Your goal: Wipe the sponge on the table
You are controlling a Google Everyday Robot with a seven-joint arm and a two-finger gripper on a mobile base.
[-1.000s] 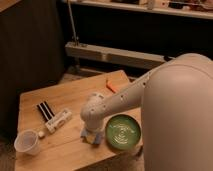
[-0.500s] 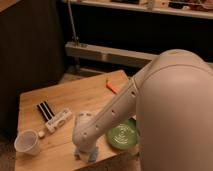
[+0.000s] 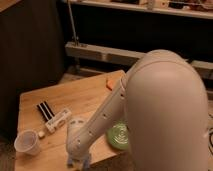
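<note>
Pale planks of the table (image 3: 75, 97) fill the lower left, with a long grey shelf (image 3: 110, 54) behind. The gripper (image 3: 79, 159) now sits at the table's near edge, closer to the front than half a second ago. The bluish sponge (image 3: 86, 160) peeks out just beneath it and has shifted forward with it; whether the claw pinches it cannot be told. A white cup (image 3: 27, 142) stands to the gripper's left. A white tube (image 3: 59, 120) and a striped strip (image 3: 45, 110) lie beyond it. To its right, the green bowl (image 3: 117, 137) is more hidden by the arm (image 3: 100, 125) than before.
</note>
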